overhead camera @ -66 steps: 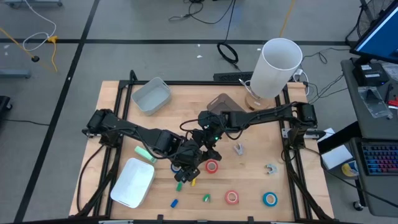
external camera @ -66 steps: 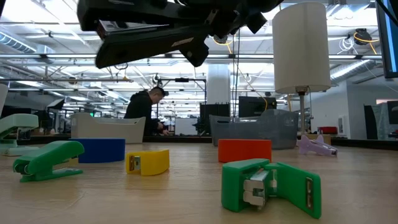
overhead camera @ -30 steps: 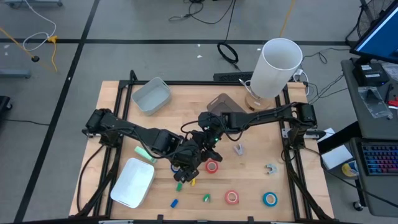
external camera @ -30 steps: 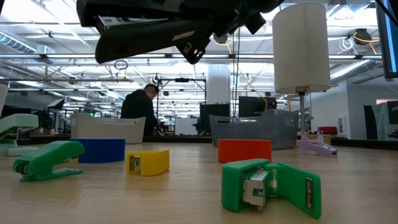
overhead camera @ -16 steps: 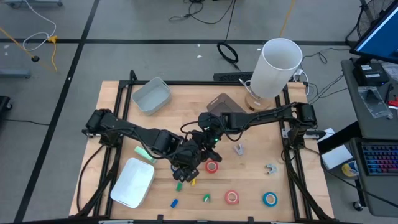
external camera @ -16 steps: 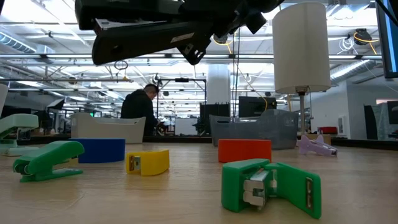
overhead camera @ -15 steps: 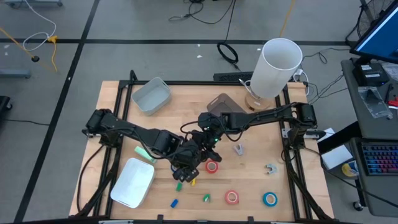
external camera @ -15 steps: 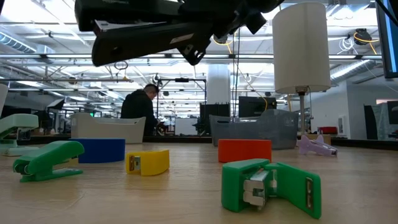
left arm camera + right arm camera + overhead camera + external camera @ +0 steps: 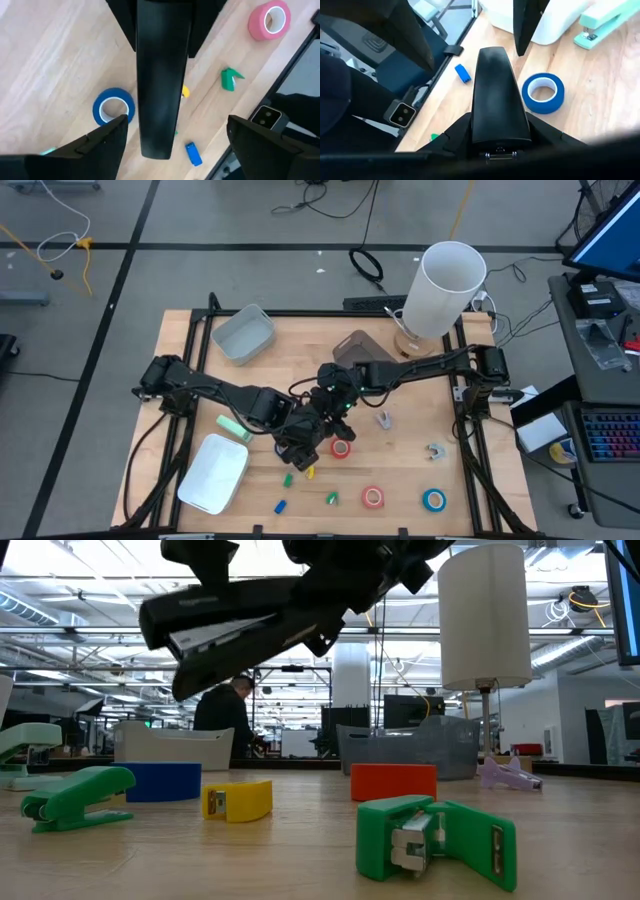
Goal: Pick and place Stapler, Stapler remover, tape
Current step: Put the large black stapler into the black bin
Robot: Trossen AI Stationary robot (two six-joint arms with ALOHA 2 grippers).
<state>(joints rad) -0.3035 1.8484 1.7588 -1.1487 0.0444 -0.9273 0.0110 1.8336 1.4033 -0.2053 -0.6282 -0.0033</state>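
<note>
hovering mid-table: black stapler, tilted, clamped in right gripper. left gripper just beside it, jaws spread apart, fingers clear of the stapler. blue tape roll on the wood beneath. pink tape roll, green stapler remover and mint stapler lie apart.

Beyond our wooden table we saw a grey floor crossed by dark lines and cables, and a bright hall where a person bent at far benches.
</note>
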